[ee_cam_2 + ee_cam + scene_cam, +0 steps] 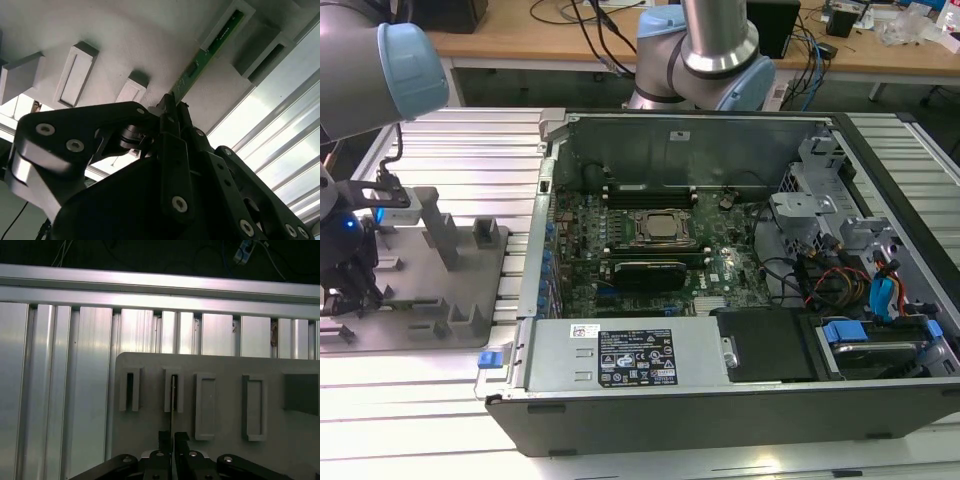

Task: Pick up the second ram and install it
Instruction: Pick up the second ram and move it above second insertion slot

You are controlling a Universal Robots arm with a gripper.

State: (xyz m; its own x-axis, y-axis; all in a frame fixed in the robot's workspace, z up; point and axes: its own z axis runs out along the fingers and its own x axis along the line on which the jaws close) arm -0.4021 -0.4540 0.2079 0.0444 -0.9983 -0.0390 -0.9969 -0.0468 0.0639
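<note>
Out at nine o'clock in the exterior view, the gripper [350, 285] hangs low over the grey tray [420, 272] on the counter [470, 150]. Its jaws are pinched narrow around the second ram [215, 44], which stands on edge in a slotted block [179, 390]. That upright rack offers a clean edge to grab. Over toward three o'clock sits the open computer case [880, 400], with its motherboard [720, 275] exposed for the install.

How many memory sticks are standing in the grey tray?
1. The second ram stands on edge in a slot of the grey tray, its end pinched by the claw. More may be hidden.
</note>
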